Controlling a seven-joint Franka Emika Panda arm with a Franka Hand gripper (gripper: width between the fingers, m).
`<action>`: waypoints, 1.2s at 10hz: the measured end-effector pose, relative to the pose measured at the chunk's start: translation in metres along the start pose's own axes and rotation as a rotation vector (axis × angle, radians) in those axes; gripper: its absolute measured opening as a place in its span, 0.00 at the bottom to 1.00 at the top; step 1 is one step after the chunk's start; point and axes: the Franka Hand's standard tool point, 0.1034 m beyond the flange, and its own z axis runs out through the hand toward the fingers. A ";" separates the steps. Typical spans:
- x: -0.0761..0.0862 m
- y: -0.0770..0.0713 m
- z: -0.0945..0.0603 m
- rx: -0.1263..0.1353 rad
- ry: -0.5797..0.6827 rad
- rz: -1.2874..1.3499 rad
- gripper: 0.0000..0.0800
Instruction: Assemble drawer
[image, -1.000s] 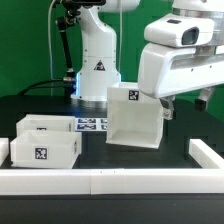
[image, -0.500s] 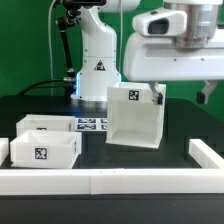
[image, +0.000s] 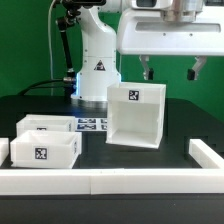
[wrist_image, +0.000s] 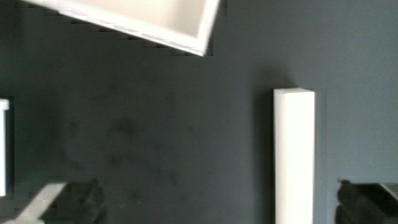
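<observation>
The large white hollow drawer shell (image: 135, 115) stands upright on the black table, with a tag high on its front face. Two shallow white trays (image: 45, 150) (image: 45, 126) sit one behind the other at the exterior view's left, each tagged. My gripper (image: 171, 72) hangs higher than the shell, to its front right, open and empty, its two dark fingertips (image: 147, 72) wide apart. In the wrist view a corner of the shell (wrist_image: 151, 22) shows, and my fingertips (wrist_image: 71, 202) sit at the frame's edge with a white border rail between them.
Low white border rails run along the front (image: 110, 182) and the exterior view's right (image: 205, 152); one rail shows in the wrist view (wrist_image: 294, 150). The marker board (image: 90, 125) lies flat behind the trays. The arm's white base (image: 97, 60) stands at the back.
My gripper has risen and turned, and is now higher than the shell, still to its front right. The shell and trays have not moved.
</observation>
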 end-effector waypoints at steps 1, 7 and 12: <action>0.001 0.000 0.001 0.000 -0.002 -0.001 0.81; -0.037 0.006 0.010 0.002 0.005 0.135 0.81; -0.076 -0.009 0.039 0.002 0.034 0.143 0.81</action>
